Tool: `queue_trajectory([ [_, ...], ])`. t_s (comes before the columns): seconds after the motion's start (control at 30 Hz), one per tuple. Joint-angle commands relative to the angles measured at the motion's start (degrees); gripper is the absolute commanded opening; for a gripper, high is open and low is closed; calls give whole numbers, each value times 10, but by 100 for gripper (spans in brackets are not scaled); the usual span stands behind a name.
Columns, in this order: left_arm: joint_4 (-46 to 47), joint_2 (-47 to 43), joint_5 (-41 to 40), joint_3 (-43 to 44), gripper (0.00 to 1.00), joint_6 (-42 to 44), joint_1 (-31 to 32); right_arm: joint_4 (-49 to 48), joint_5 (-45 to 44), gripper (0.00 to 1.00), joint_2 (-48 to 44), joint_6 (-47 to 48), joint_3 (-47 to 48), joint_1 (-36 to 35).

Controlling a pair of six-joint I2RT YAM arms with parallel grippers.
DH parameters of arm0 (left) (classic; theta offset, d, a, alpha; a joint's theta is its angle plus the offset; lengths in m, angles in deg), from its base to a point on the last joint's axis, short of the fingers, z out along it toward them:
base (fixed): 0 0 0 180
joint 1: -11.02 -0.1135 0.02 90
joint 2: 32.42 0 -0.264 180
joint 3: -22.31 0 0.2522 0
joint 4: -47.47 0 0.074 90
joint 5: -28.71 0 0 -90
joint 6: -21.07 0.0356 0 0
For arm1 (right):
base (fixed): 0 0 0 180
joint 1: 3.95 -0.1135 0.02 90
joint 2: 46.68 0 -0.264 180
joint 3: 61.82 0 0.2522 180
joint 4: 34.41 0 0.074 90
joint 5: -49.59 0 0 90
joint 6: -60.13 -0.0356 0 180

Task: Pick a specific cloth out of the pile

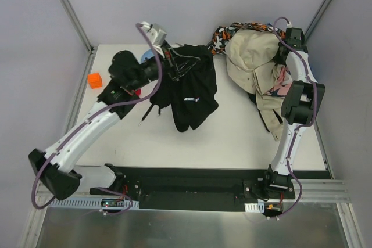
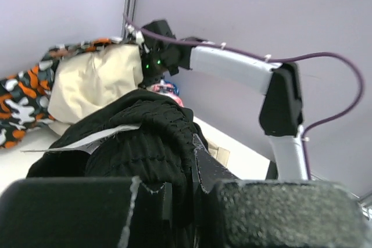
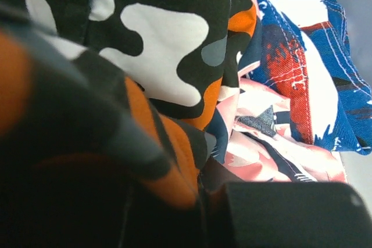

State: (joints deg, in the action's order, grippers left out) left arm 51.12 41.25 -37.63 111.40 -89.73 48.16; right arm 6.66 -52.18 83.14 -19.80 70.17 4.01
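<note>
White counter [image 1: 244, 137], grey walls, and the left fingers [image 2: 279, 216] are clenched on the black cloth [image 1: 192, 94], bunched right between them! It drapes down onto the counter just left of the pile [image 1: 250, 56]. Over in the pile, the right fingers [image 3: 290, 213] sit pressed shut against orange-black-white fabric; whether they pinch any, can't tell.
</note>
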Motion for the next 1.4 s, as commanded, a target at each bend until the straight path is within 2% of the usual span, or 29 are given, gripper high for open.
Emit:
queue_trajectory([
  [0.0, -70, -86, -18, -13, 0, 43, 3, 39, -10, 13, -46, 36, -25, -1],
  [0.07, -81, -128, -55, -42, 0, 37, 4, 38, -13, 18, -72, 43, -40, -11],
  [0.2, -92, -199, -99, -116, 0, 24, 4, 39, -9, 47, -125, 53, -58, -36],
  [0.3, -116, -222, -133, -154, 0, 12, 4, 46, -18, 60, -162, 52, -64, -53],
  [0.4, -122, -227, -171, -194, 0, -1, 4, 37, -11, 68, -206, 49, -85, -66],
  [0.5, -136, -205, -228, -221, 0, -18, 4, 25, 12, 81, -257, 44, -107, -79],
  [0.6, -142, -166, -233, -258, 0, -46, 4, 26, 24, 96, -297, 37, -124, -79],
  [0.8, -142, -107, -233, -386, 0, -128, 4, 21, 28, 96, -380, -7, -171, -91],
  [0.93, -146, -74, -228, -448, 0, -171, 4, -6, 51, 96, -477, -51, -271, -90],
  [0.97, -154, -71, -230, -450, 4, -173, 4, -40, 55, 96, -516, -67, -315, -91],
  [1.0, -166, -70, -233, -447, 17, -173, 4, -67, 59, 96, -550, -82, -357, -91],
  [1.13, -219, -108, -233, -412, 88, -152, 4, -127, 97, 96, -674, -99, -519, -90],
  [1.17, -234, -126, -248, -402, 99, -142, 4, -132, 105, 95, -705, -99, -555, -90],
  [1.27, -296, -188, -286, -356, 99, -120, 4, -120, 86, 95, -783, -99, -649, -91],
  [1.37, -379, -243, -361, -310, 99, -124, 4, -89, 44, 96, -852, -121, -705, -91],
])
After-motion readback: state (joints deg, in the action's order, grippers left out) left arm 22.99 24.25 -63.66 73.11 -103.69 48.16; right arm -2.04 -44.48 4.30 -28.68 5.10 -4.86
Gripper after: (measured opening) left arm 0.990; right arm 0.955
